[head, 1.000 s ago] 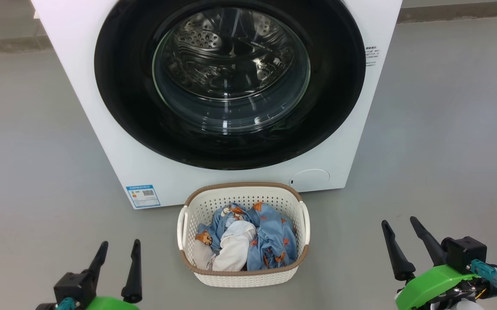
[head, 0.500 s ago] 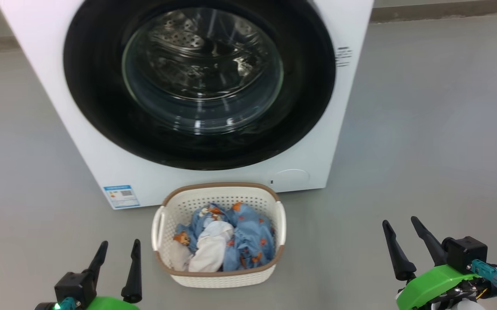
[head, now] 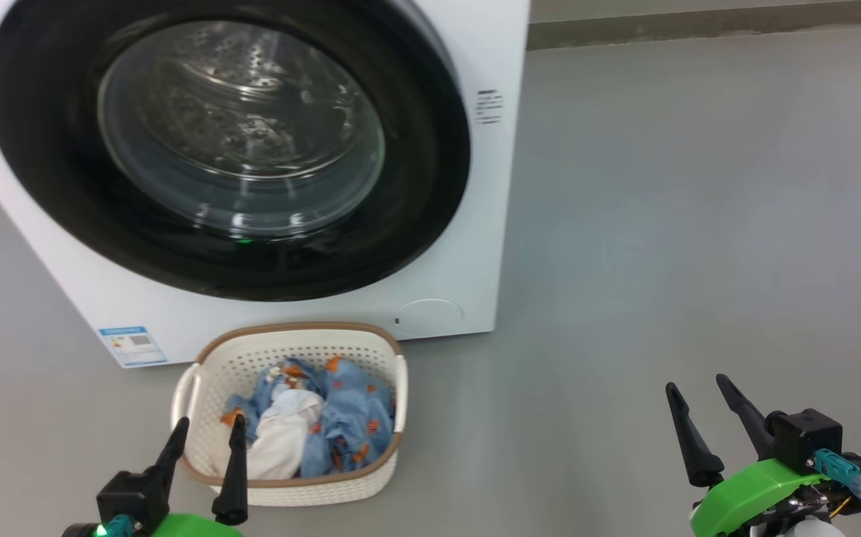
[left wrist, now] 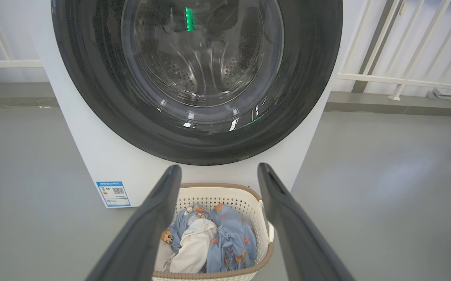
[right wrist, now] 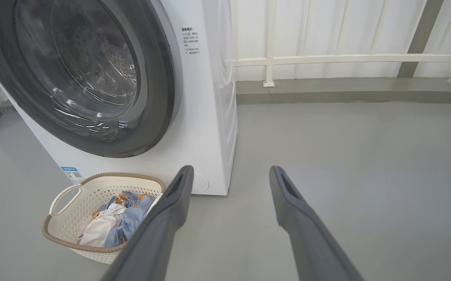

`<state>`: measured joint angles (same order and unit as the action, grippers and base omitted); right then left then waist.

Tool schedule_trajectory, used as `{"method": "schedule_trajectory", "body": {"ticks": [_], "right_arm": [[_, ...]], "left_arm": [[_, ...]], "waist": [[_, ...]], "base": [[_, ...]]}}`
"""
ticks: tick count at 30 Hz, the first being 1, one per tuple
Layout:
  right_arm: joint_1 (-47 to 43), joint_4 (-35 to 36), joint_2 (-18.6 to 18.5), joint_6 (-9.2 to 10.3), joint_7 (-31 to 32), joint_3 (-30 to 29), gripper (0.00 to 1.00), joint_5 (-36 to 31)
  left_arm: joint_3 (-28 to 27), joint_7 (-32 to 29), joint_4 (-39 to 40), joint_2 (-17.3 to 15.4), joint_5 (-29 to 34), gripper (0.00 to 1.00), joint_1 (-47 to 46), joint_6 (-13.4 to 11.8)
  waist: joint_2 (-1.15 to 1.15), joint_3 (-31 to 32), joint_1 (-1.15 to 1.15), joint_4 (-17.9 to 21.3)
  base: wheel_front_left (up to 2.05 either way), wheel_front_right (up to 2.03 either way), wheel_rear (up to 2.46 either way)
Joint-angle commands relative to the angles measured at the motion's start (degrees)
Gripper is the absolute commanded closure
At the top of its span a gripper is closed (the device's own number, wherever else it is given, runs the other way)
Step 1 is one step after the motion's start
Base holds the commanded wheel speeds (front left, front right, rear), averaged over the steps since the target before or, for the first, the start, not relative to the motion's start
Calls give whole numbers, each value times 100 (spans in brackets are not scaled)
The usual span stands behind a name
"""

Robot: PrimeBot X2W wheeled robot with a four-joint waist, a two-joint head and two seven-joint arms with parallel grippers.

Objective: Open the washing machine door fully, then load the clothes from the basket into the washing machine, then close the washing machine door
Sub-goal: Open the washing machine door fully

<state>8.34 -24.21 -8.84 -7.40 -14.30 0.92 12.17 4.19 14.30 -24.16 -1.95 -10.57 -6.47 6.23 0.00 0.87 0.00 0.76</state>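
As the robot turns toward its right, the big white boxy washing machine [head: 490,186] and the small cream-white plastic basket with the brown rim [head: 288,329] slide over to the left of what its head sees. They have not moved on the grey floor [head: 661,224]. Only the robot has turned.

The large round washing machine door with the shiny black rim and the clear glass middle [head: 240,142] is shut flat against the machine. The basket sits on the floor just in front of the machine, below the door. The clothes [head: 326,418], a bundle of light-blue cloth with orange-brown animals and 1 plain white piece, all lie inside the basket.

The 2 hands look the same as before. The left hand [head: 209,422] has its fingers spread wide and holds nothing. It hangs near the basket's closest corner and looks to be apart from it. The right hand [head: 695,382] is spread wide and empty too, well off to the right over bare floor.

I think the first job, opening the door, has not begun. The turn may bring the right hand round to the door's right edge, but I cannot see a handle, so that is a guess. No clothes can go in until the door swings open.
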Motion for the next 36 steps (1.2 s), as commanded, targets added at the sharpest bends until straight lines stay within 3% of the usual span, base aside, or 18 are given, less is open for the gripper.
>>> {"method": "schedule_trajectory", "body": {"ticks": [1, 13, 36], "right_arm": [[173, 131, -22, -9, -70, 98, 0, -58], [178, 122, -6, -9, -69, 85, 0, -66], [183, 89, -15, -9, -54, 74, 0, -138]], "left_arm": [[-159, 70, 106, -95, 30, 0, -244, -42], [-153, 70, 161, -94, -16, 0, -224, -58], [-202, 70, 99, -99, 38, 0, -234, -13]], "waist": [[0, -1, 0, -3], [0, -7, 0, -4], [0, -28, 0, -5]], "base": [[119, 119, -238], [68, 68, -136], [1, 1, -2]]}}
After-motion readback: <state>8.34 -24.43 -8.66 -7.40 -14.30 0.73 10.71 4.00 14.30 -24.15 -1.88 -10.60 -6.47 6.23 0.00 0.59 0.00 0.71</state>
